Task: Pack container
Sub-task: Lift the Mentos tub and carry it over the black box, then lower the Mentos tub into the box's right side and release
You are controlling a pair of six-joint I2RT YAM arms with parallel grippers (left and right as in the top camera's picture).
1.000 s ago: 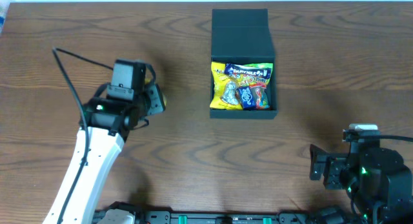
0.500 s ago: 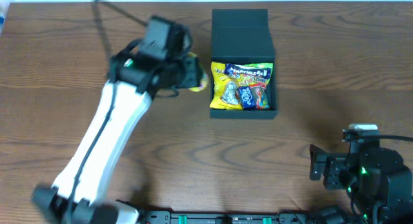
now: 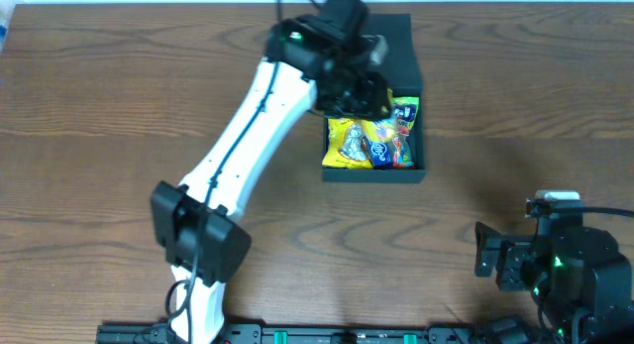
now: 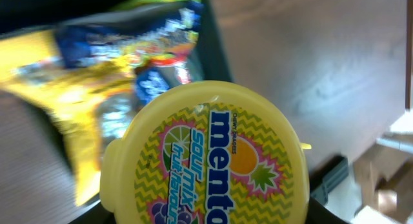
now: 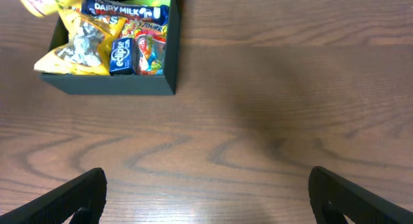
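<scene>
- Left pincer (image 3: 369,84) clamped on yellow candy tub (image 4: 206,159), above container (image 3: 372,175) of snack packets (image 5: 116,37).
- Right pincer (image 5: 206,198) wide apart, empty, above surface (image 5: 290,108), well apart from container.

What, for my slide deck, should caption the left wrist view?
The left hand holds a yellow Mentos tub over the snack-filled box.

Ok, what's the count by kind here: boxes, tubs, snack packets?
container: 1
Mentos tub, held in the left gripper above the container: 1
snack packets inside the container, as far as they can be told apart: 4 (Dairy Milk bag, yellow bag, Eclipse pack, red pack)
Total: 6
</scene>
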